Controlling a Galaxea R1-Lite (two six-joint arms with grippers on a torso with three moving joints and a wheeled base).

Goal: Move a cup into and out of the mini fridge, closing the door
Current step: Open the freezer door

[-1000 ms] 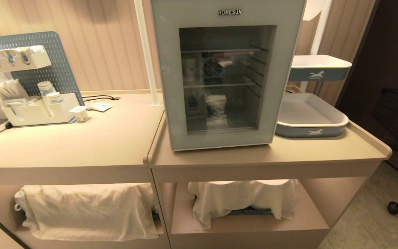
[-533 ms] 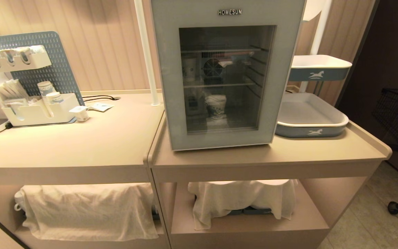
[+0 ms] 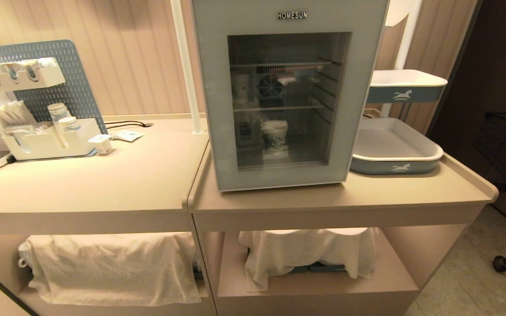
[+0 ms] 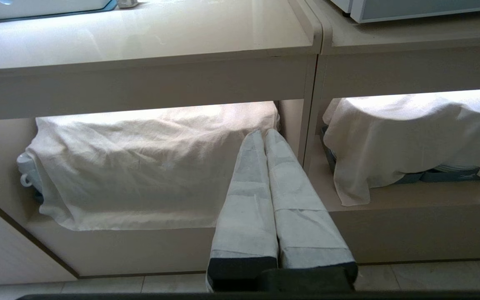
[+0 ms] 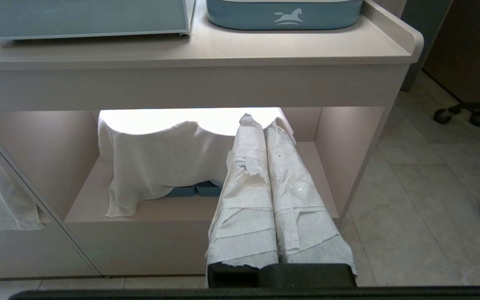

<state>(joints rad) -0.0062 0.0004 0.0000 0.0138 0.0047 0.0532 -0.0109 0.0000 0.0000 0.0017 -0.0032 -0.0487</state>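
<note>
The cup is being kept inside the mini fridge, on its lower level behind the closed door. Nothing is being gripped: left gripper and right gripper are being held clenched and empty, well below the fridge, facing the under-counter shelves. Judged left: door opened, cup taken out, door closed.
</note>
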